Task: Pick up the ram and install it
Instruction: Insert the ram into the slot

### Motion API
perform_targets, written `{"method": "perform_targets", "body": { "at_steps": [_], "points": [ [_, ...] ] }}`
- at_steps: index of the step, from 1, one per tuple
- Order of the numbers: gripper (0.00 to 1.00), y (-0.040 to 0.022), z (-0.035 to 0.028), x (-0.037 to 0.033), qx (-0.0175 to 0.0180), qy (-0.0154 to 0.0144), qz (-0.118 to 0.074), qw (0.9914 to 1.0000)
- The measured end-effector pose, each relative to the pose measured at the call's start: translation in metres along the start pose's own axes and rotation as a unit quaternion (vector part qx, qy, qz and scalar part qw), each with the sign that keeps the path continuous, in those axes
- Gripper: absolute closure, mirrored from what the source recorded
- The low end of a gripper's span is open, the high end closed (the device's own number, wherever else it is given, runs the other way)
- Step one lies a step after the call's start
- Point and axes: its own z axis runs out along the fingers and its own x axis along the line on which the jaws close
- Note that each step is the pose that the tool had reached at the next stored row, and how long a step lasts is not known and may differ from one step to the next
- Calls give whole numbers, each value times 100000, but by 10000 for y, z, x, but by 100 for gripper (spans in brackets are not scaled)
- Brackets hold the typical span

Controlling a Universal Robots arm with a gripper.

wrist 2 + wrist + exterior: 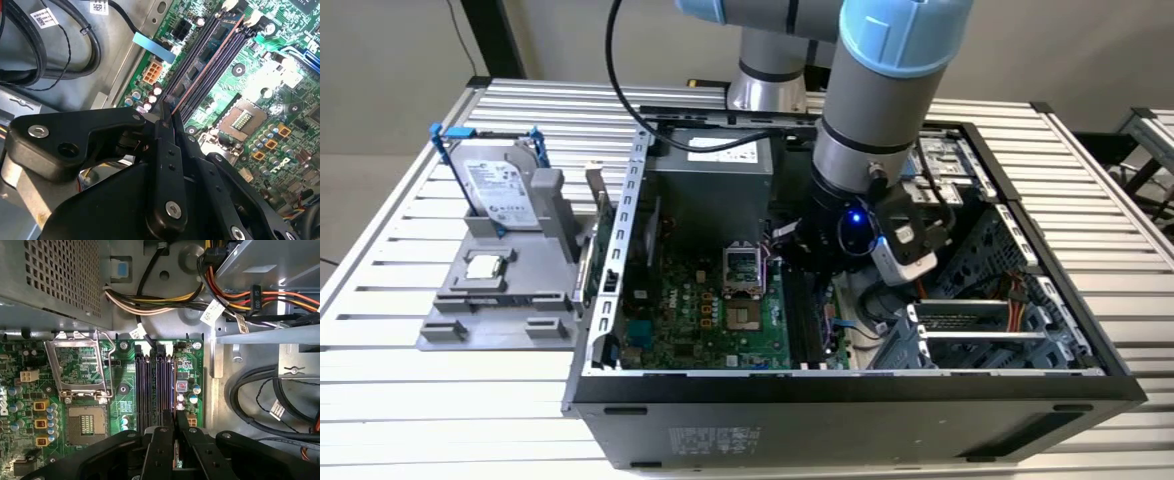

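The gripper is closed on the ram, pinching its thin edge between nearly shut fingers. In both wrist views the stick lies along the memory slots, standing on edge over the slot on the side away from the empty processor socket; whether it is fully seated I cannot tell. To do this step well, the ram should stay parallel to the slot and upright, with pressure straight down into the motherboard and even along its length, so neither end rides high.

In the exterior view the arm reaches down into the open computer case, right of the socket. On the table, at that view's left, a hard drive stands in a grey holder.
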Motion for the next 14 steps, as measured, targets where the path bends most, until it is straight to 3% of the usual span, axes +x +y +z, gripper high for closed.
{"method": "perform_targets", "body": {
  "at_steps": [7,14],
  "points": [
    [100,0,56,1,-1,16,-87,100000],
    [100,0,74,2,1,106,-86,100000]
  ]
}}
